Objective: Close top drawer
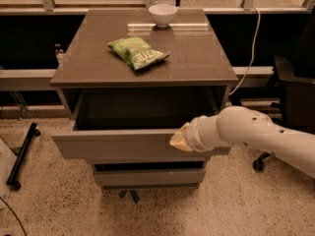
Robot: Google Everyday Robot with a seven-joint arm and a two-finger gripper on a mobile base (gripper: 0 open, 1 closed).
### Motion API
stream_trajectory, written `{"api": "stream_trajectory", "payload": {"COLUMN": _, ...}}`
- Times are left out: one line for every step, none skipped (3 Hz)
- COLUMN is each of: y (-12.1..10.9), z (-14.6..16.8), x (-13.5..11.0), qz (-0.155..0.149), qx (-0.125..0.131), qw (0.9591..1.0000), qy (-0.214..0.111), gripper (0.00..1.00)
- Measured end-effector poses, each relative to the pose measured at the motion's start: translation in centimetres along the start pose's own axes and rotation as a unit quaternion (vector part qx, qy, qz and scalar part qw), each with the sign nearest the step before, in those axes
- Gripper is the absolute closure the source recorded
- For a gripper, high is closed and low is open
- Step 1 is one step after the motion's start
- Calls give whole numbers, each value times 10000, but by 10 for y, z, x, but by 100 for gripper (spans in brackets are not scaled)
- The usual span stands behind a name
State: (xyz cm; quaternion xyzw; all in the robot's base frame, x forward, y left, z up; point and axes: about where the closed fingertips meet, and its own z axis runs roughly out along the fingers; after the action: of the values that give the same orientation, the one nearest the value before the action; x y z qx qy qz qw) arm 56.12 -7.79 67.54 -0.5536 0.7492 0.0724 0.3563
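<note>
The cabinet (197,58) has its top drawer (113,145) pulled well out under the tabletop with the inside showing, so most of the closing is left to do. The white arm (256,132) reaches in from the right, with the office chair (295,92) well apart behind it. The gripper (180,139) meets the right part of the front panel; whether it is open or closed cannot be told. The way straight back looks unblocked.

The white arm (261,134) reaches in from the view's right edge, nearly level; its end effector (180,138) sits at the tip, low and central.
</note>
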Motion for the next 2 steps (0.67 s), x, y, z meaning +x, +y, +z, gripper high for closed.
{"api": "stream_trajectory", "payload": {"y": -6, "z": 6, "x": -5, "qz": -25, "qx": 49, "qw": 9999, "qy": -134, "gripper": 97}}
{"api": "stream_trajectory", "payload": {"y": -19, "z": 29, "x": -14, "qz": 23, "qx": 90, "qw": 9989, "qy": -449, "gripper": 75}}
